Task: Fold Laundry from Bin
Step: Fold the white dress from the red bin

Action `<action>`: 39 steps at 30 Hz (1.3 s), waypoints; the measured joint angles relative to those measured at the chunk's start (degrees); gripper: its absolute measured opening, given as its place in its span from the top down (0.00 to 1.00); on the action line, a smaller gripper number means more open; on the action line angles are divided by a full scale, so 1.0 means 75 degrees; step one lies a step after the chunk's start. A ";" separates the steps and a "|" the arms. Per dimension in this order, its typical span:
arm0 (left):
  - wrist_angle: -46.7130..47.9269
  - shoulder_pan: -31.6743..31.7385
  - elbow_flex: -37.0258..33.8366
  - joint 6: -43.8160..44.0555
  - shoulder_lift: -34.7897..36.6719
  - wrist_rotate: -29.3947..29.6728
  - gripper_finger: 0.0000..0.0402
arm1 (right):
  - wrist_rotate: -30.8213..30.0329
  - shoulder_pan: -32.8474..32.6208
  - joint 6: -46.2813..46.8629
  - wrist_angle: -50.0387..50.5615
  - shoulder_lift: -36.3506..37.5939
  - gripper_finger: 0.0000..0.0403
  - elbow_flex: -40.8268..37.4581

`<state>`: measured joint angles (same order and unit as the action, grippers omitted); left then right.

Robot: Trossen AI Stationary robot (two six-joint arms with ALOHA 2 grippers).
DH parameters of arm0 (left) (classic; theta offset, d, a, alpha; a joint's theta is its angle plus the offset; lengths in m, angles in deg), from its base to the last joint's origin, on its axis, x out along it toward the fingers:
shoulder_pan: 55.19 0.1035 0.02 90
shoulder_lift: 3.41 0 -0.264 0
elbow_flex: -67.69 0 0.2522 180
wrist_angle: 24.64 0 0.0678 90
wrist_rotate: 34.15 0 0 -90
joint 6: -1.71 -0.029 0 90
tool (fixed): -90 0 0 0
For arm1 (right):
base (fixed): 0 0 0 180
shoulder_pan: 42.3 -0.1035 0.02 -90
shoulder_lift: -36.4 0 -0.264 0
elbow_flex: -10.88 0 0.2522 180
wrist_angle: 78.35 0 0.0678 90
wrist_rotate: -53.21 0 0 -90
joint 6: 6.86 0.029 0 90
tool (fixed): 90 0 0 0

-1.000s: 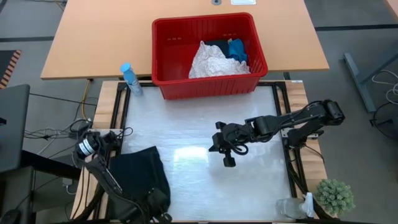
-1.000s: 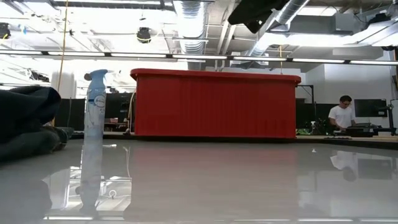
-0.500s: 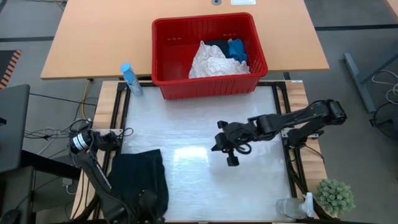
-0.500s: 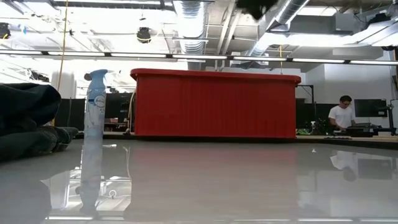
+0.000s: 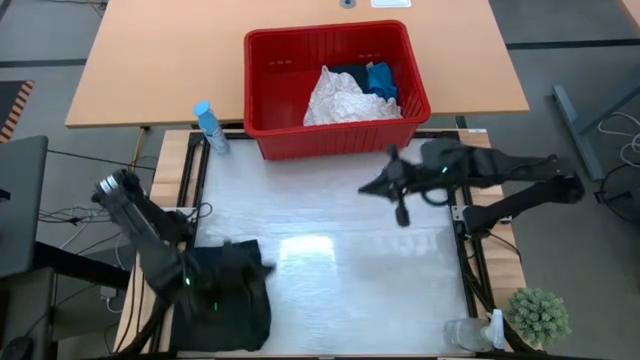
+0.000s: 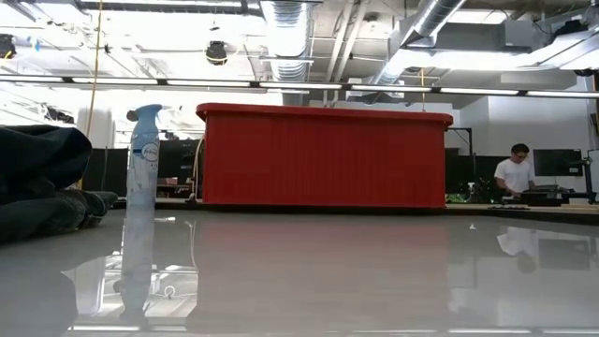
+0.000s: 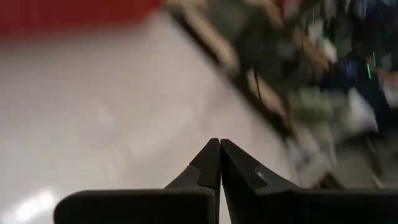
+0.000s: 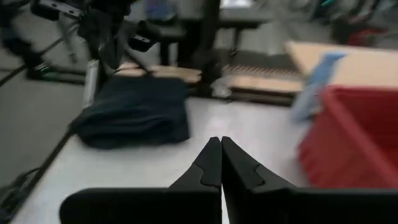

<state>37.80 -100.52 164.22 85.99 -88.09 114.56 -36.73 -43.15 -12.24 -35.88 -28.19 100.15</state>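
1. Red rectangular plastic bin [image 5: 335, 82], rimmed and slightly tapered, stands at the far edge of the white glossy work table [image 5: 330, 250], straddling the join with the tan wooden table [image 5: 160, 60] behind it; in the low view its long wall [image 6: 323, 155] fills the middle of the far side.
2. Laundry in the bin: a white crinkled cloth [image 5: 345, 98] heaped toward the near wall, a small bright blue cloth [image 5: 381, 79] just behind it, and a dark cloth [image 5: 345, 72] showing beside the blue one.
3. Folded black garment [image 5: 228, 300] lies flat at the near left corner of the work table, well apart from the bin; it also shows in the right wrist view [image 8: 134, 112] and at the edge of the low view [image 6: 37, 183].
4. Left gripper [image 7: 220, 149], fingers pressed together and holding nothing, sits over the black garment, the arm rising from the left table edge.
5. Right gripper [image 8: 221, 146], fingers likewise pressed together and empty, hangs above the table near the bin's right front corner [image 5: 400, 205].
6. Pale blue spray bottle [image 5: 209, 126] stands just left of the bin.
7. Small green potted plant [image 5: 538, 316] sits at the near right corner.
8. A person in a white shirt [image 6: 514, 172] stands in the room beyond.
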 joint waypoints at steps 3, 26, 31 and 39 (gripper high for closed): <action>-0.0014 0.0776 0.0001 -0.1107 0.0591 0.1282 1.00 | -0.0033 0.0558 -0.0068 -0.0330 0.0259 0.93 0.0000; -0.0322 0.6637 -0.0005 -0.6085 0.2220 0.3017 1.00 | -0.1417 0.3970 0.0354 -0.4001 -0.0848 0.93 0.0000; -0.1290 0.7335 -0.0008 -0.8501 0.1896 0.1751 0.98 | -0.0796 0.4298 0.0724 -0.4402 -0.1422 0.86 0.0000; -0.4529 0.8004 -0.0008 -1.1924 0.1165 -0.1155 0.79 | -0.0308 0.4665 0.0912 -0.4403 -0.2267 0.64 0.0757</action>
<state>3.83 -40.49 164.17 -3.44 -79.35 105.89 -39.04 -8.16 -5.40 -68.90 -45.19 105.82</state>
